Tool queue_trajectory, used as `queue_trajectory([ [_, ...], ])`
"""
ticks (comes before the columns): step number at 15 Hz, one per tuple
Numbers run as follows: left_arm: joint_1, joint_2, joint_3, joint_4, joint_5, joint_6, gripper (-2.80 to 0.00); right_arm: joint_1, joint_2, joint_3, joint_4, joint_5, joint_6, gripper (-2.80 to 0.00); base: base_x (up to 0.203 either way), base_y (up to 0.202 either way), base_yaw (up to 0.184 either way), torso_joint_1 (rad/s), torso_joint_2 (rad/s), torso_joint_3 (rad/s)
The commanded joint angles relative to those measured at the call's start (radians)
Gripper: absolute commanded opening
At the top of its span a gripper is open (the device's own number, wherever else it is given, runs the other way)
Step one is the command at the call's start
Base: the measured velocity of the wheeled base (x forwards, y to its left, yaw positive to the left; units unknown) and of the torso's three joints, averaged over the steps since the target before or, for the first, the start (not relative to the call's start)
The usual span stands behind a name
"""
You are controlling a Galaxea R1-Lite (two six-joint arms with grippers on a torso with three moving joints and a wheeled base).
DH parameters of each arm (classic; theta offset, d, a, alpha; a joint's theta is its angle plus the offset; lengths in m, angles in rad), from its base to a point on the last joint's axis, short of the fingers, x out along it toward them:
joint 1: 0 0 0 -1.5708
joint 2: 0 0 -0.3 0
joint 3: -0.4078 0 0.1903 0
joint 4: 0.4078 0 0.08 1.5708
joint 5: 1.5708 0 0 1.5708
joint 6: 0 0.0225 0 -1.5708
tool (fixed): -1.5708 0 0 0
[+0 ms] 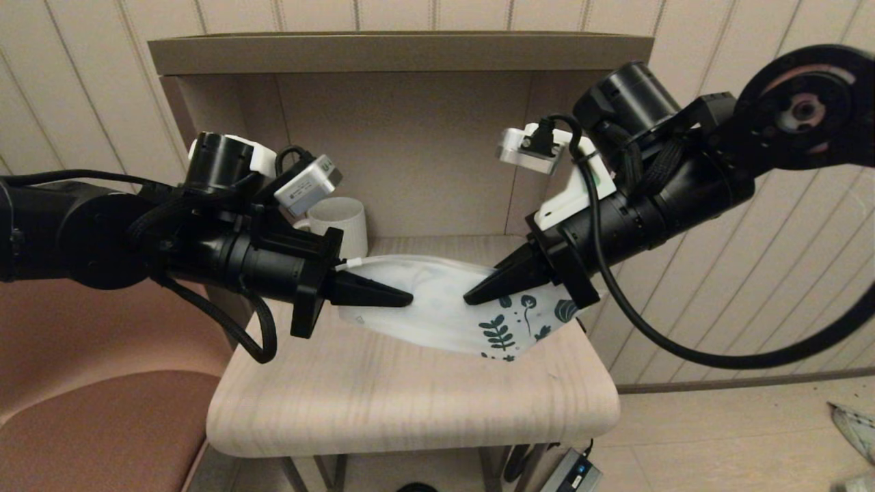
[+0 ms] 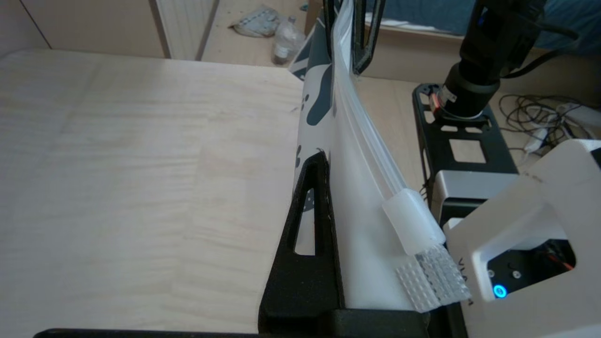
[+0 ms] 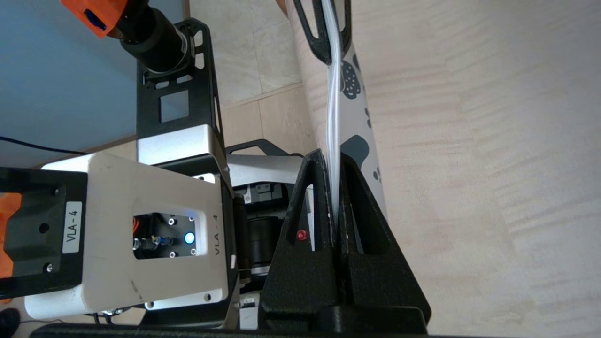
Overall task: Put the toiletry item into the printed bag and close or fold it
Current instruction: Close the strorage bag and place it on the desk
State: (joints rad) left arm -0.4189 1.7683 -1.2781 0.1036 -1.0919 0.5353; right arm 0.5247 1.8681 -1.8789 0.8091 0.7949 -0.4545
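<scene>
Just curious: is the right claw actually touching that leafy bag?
Touching. Right wrist view shows the right gripper shut on the printed bag zip edge.

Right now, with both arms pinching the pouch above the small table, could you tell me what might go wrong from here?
1. Both the left gripper and the right gripper are shut on the soft white leaf-printed bag; pulling apart could strain its white zip edge or slip it free.
2. The slim white tube is not visible, so whether it is inside cannot be confirmed.
3. The white ribbed mug stands close behind the left arm; a swing might knock it.
</scene>
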Motion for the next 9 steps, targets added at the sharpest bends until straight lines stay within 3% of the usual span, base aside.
queue_trajectory([
  [1, 0.000, 0.001, 0.000, 0.004, -0.006, 0.002, -2.80, 0.000, 0.000, 0.001, 0.004, 0.004, -0.003, -2.80, 0.000, 0.000, 0.000, 0.000, 0.00, 0.000],
  [8, 0.002, -0.001, 0.005, 0.047, -0.005, 0.003, -2.80, 0.001, -0.005, -0.003, 0.005, 0.009, -0.002, -2.80, 0.000, 0.000, 0.000, 0.000, 0.00, 0.000],
  [9, 0.002, 0.000, 0.005, 0.047, -0.005, 0.003, -2.80, 0.000, -0.009, 0.008, 0.004, 0.010, -0.004, 0.00, 0.000, 0.000, 0.000, 0.000, 0.00, 0.000],
])
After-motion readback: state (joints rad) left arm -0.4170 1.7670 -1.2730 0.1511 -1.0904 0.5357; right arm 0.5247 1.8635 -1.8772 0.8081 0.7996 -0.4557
